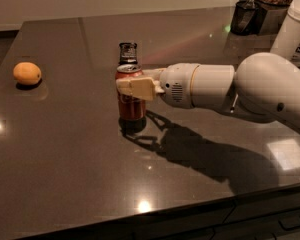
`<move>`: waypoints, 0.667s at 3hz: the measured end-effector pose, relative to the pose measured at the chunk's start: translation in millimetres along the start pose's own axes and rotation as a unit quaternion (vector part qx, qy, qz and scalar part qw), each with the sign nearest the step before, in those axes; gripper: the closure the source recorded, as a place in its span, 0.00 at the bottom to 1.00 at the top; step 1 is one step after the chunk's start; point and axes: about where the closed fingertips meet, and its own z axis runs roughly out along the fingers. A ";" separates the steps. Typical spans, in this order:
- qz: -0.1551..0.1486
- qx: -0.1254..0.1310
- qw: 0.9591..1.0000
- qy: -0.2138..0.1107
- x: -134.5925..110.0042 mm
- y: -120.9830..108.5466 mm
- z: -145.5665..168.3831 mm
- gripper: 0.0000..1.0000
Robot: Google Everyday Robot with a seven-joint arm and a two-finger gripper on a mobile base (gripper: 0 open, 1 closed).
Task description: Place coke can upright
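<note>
The coke can (131, 106), red with a silver top, stands upright near the middle of the dark table (80, 174). I cannot tell whether its base rests on the surface or hangs just above it. My gripper (126, 81) reaches in from the right and is shut on the can's upper part. One tan finger (138, 88) crosses the front of the can and the other is hidden behind it. The white arm (225, 86) stretches off to the right.
A small dark wrapped snack bar (128, 52) stands just behind the can. An orange fruit (27, 73) lies at the far left. A dark container (246, 17) and a white tub (293, 28) stand at the back right corner. The table's front edge (155, 218) runs along the bottom.
</note>
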 end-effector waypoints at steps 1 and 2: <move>-0.014 0.013 1.000 0.020 -4.1 -5.0 3.6 0.81; -0.031 0.016 0.999 0.038 -10.4 -7.1 5.9 0.58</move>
